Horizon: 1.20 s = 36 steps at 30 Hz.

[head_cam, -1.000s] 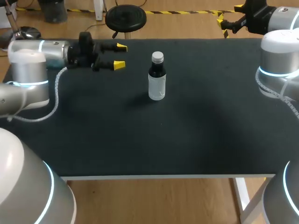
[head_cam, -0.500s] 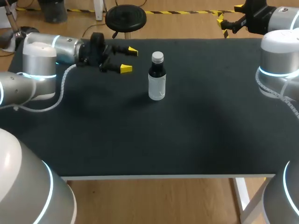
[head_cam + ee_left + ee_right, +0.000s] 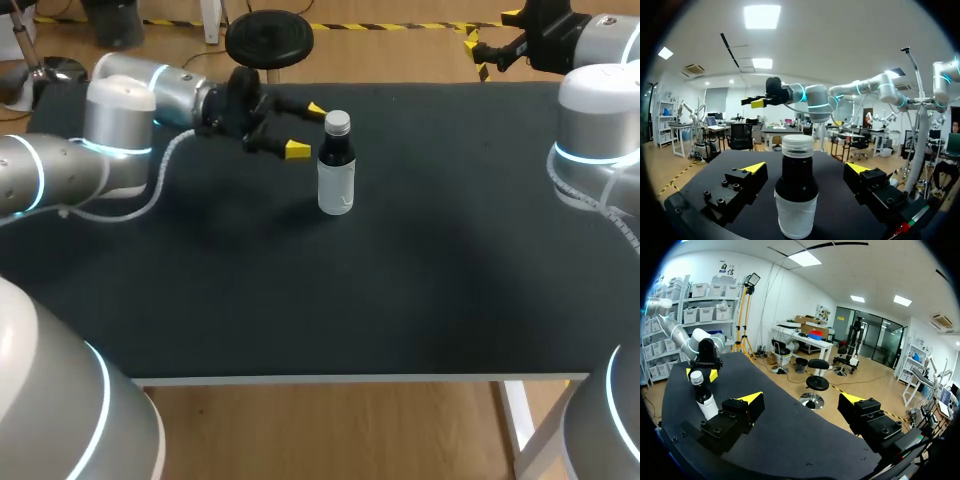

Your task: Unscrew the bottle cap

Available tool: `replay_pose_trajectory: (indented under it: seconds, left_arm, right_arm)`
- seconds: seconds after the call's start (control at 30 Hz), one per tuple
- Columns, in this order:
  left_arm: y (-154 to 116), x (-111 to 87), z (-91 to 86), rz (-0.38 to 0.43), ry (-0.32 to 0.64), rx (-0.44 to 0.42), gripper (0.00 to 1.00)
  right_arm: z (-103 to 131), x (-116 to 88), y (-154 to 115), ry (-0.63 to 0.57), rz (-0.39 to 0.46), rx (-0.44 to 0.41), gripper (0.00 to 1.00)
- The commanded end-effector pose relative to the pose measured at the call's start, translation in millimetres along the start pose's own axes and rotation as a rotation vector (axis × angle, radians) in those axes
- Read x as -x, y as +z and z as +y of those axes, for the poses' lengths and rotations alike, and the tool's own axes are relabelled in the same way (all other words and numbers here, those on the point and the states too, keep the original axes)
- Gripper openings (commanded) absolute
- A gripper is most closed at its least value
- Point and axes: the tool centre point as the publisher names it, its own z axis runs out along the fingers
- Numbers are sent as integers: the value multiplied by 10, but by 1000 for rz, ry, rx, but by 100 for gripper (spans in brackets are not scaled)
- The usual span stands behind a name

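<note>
The bottle [image 3: 336, 175] stands upright on the dark tabletop [image 3: 400, 280], its silver cap [image 3: 338, 123] on. The left pincer [image 3: 306, 129] hangs just beside the bottle below cap height, fingers spread, not touching it. The right pincer [image 3: 491, 32], also spread, is well away from the bottle.

Bottle [image 3: 336, 178]: one. Cap [image 3: 338, 123]: one. Hands: two, left hand [image 3: 306, 129], right hand [image 3: 801, 399]. Table [image 3: 400, 300]: one.

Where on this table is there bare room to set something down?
The near half of the table, from the bottle to the front edge, is bare, and so is the stretch from the bottle to the right edge. It is crowded only at the far left, where the left gripper stands open beside the bottle.
</note>
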Motion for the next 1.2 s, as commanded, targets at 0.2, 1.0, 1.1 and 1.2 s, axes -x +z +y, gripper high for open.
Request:
replay_pose_trajectory:
  seconds: [0.2, 1.0, 1.1, 1.2]
  left_arm:
    - [128, 90, 63, 113, 7, -16, 100]
    - [354, 108, 67, 183, 8, -26, 100]
    - [376, 111, 71, 192, 8, -28, 100]
    - [401, 107, 72, 201, 9, -26, 100]
  right_arm:
    - [0, 2, 0, 0, 0, 0, 100]
    - [0, 2, 0, 0, 0, 0, 100]
    - [0, 2, 0, 0, 0, 0, 100]
    - [0, 2, 0, 0, 0, 0, 100]
